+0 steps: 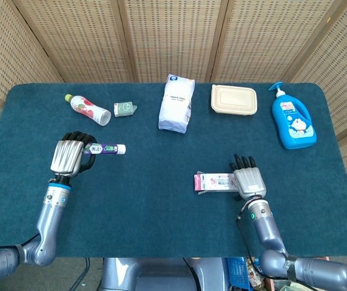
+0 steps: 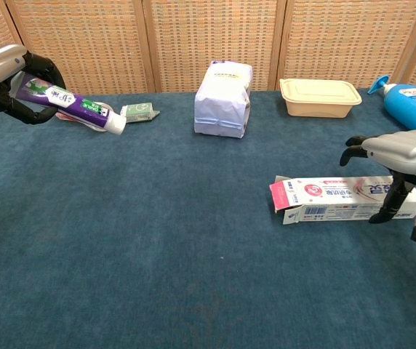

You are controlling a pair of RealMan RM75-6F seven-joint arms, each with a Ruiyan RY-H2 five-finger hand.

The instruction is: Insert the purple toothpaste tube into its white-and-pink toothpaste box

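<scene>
The bench point(image 1: 161, 200) is a broad blue-green spread. On its right side lies the white-and-pink toothpaste box point(image 2: 339, 198), open flap facing left. The right hand point(image 2: 397, 156) arches over its far end, fingers spread and thumb beside the near face, holding nothing. Well apart, the left hand point(image 1: 70, 156) grips the purple toothpaste tube point(image 2: 66, 102) aloft, cap pointing right. Pin the box firmly first, I'd say, then bring the tube level with that mouth.

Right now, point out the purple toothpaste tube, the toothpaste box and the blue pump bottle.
purple toothpaste tube point(image 2: 73, 107), chest view, on its printed body.
toothpaste box point(image 2: 339, 193), chest view, on its white top face.
blue pump bottle point(image 1: 293, 123), head view, on its front label.
</scene>
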